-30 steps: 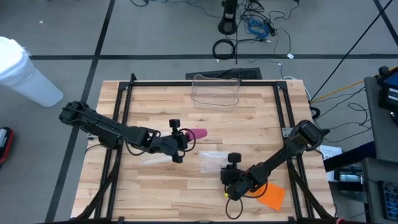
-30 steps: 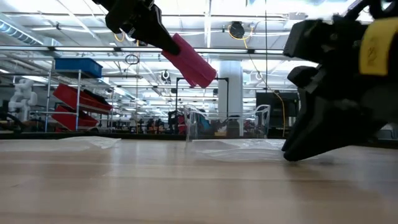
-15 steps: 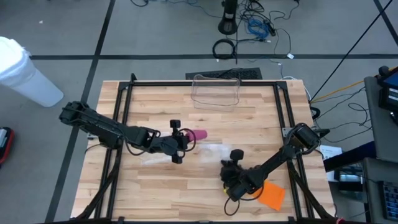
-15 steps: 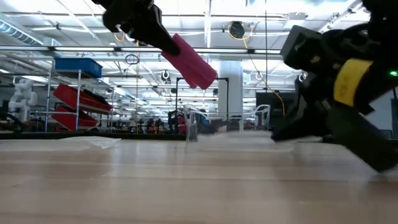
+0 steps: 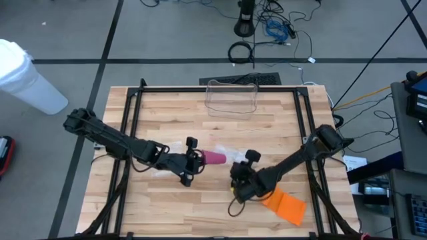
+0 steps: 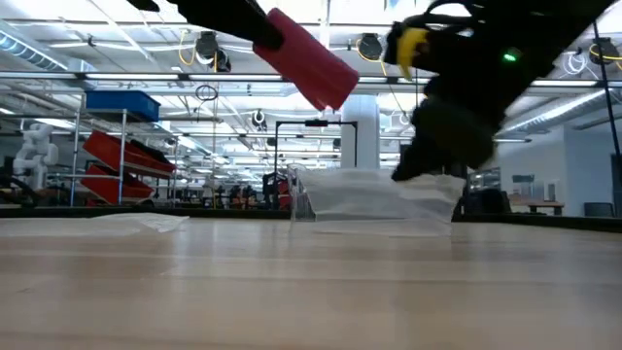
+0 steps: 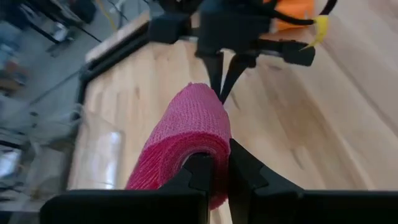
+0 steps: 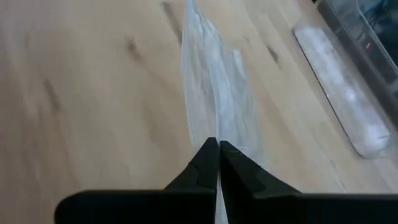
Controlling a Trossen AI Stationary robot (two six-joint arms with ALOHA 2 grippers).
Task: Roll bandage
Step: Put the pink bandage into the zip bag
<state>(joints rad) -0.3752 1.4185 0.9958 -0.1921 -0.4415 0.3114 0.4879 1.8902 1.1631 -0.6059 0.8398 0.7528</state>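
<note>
Bandage roll [image 5: 214,157], pink, with a woven crepe texture plain in the left wrist view [image 7: 186,143]; short cylinder, held clear of the wooden table [image 5: 173,113] near its middle, tilted in the low view [image 6: 306,58]. Left gripper [image 5: 194,160] is clamped narrowly on one end of the roll, fingers nearly together on the edge. Right gripper [image 5: 237,175] sits just beside the roll's free end; its fingers are pinched tight on a clear plastic wrapper [image 8: 211,93], a thin crinkled film that hangs off the table in the low view [image 6: 379,199].

No brand, label or writing readable on the roll or the wrapper.

High view shows an orange sheet [image 5: 285,205] lying by the right arm, a clear plastic bin [image 5: 231,97] at the far edge, and a second scrap of clear film [image 5: 157,170] under the left arm. Low view shows how high the roll is held. Left wrist view gives the weave; right wrist view shows the film pinched at the fingertips [image 8: 205,163].
</note>
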